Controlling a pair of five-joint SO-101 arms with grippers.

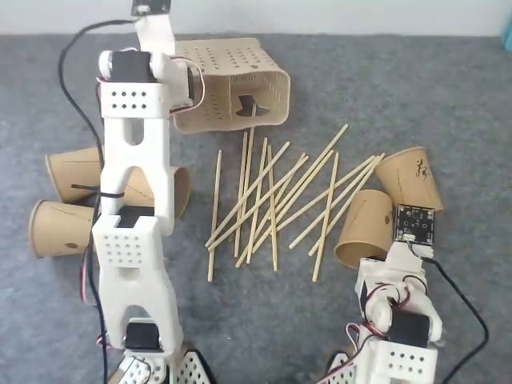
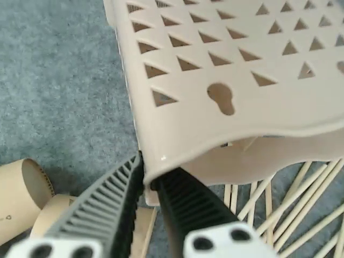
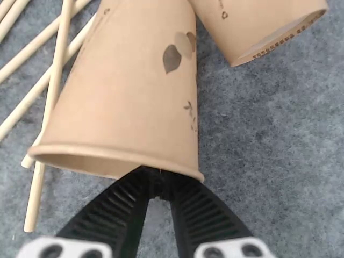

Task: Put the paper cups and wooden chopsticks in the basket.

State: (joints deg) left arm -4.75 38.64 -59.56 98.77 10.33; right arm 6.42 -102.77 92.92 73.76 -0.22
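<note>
On the grey carpet at the left, paper cups lie on their sides beside the left arm. The left gripper has its fingers clamped tight on the rim of the tipped-over basket. Wooden chopsticks are strewn loose across the middle, and to the right the right gripper, fingers narrowed to a slit, is empty at the rim of the nearer cup, which lies just beside a second cup.
</note>
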